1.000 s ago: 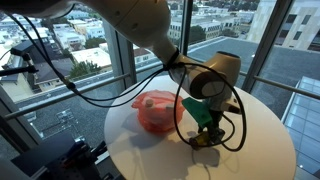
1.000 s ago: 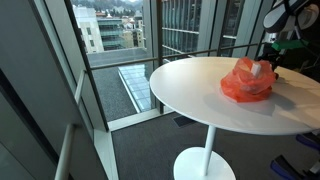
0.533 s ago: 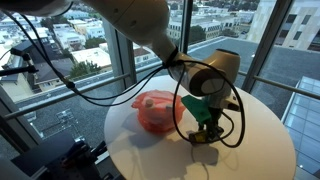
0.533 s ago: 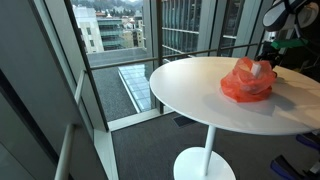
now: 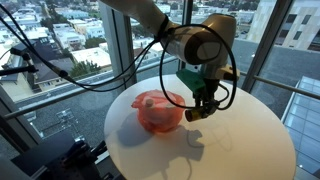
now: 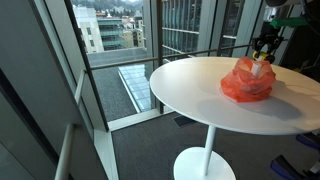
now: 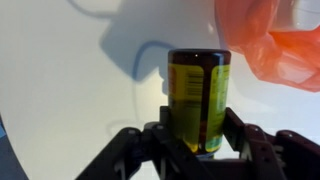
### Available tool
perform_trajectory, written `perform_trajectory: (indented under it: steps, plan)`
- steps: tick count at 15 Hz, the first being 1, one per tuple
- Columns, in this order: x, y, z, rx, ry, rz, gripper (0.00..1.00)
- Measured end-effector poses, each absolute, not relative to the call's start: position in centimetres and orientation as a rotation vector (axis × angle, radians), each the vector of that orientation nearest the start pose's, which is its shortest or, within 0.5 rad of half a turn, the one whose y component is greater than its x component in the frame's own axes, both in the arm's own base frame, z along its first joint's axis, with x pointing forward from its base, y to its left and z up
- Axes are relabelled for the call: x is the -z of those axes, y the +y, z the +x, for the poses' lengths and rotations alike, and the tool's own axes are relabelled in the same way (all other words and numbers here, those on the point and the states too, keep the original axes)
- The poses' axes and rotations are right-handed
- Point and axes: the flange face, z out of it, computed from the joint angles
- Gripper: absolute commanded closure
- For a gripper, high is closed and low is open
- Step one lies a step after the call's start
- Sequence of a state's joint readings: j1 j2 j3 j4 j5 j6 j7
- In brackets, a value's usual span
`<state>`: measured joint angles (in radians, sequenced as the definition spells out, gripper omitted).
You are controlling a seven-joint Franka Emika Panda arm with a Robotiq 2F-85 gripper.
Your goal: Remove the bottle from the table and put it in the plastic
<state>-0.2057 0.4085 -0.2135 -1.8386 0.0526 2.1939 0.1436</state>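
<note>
My gripper (image 5: pixel 197 110) is shut on the small amber-brown bottle (image 7: pixel 198 95) and holds it in the air above the round white table (image 5: pixel 240 150). In the wrist view the bottle stands between the two fingers (image 7: pixel 198 150), dark cap away from the camera. The translucent red-orange plastic bag (image 5: pixel 158 112) sits on the table just beside the gripper. It also shows in an exterior view (image 6: pixel 247 82) with the gripper (image 6: pixel 264 47) above its far side, and at the top right of the wrist view (image 7: pixel 270 40).
Something pale (image 5: pixel 147 100) lies inside the bag. Glass walls and railings surround the table. Black cables (image 5: pixel 60 70) hang from the arm. The table edge (image 6: pixel 165 95) drops off to the floor.
The gripper has risen from the table surface with the bottle in it and moved slightly toward the bag. The bag has not moved.
</note>
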Motion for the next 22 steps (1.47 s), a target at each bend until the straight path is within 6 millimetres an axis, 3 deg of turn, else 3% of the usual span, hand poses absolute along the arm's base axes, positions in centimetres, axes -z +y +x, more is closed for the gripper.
perform_trajectory:
  steps: [4, 8, 11, 15, 16, 19, 20, 22]
  plan:
    - [-35.1, -22.2, 57.9, -0.116, 0.953, -3.007, 0.71]
    - [-38.4, -19.7, 56.2, -0.243, 1.019, -2.967, 0.71]
    - [-39.7, -18.1, 55.3, -0.286, 1.113, -2.962, 0.71]
    - [-39.9, -16.1, 54.9, -0.305, 1.221, -2.937, 0.71]
    - [-39.8, -15.9, 54.9, -0.313, 1.233, -2.932, 0.46]
    - [-39.7, -16.1, 54.7, -0.335, 1.248, -2.925, 0.46]
    - [-39.7, -16.2, 54.6, -0.336, 1.252, -2.923, 0.71]
    - [-39.6, -16.3, 54.6, -0.337, 1.256, -2.922, 0.71]
